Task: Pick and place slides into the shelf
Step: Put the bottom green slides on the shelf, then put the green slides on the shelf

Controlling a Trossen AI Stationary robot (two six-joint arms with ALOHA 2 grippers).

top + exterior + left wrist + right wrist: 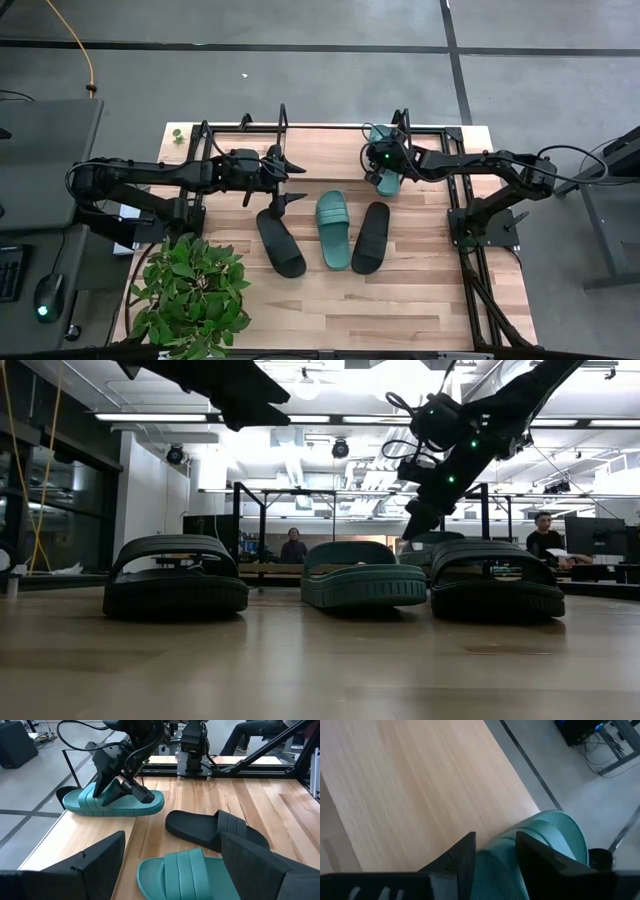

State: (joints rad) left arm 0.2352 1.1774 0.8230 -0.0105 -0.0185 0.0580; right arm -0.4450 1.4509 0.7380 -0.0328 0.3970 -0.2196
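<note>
Four slides show on the wooden table [400, 300]. Three lie side by side at its middle: a black slide [280, 241], a teal slide [335, 229] and a second black slide [371, 237]. The fourth, another teal slide [114, 802], sits at the far edge on the shelf [330, 128], whose thin black end frames stand at the back of the table. The right gripper [125, 787] is on this slide, its dark fingers [462, 855] pinching the strap from both sides. The left gripper [290, 180] hangs above the table just beyond the first black slide's heel, its fingers spread wide. A leafy potted plant [190, 290] stands at the table's near left corner. Beyond the table lies grey floor with dark seams; the low view shows ceiling lights and two seated people, too small to make out further. Most of the shelf board is in plain view between the arms.
</note>
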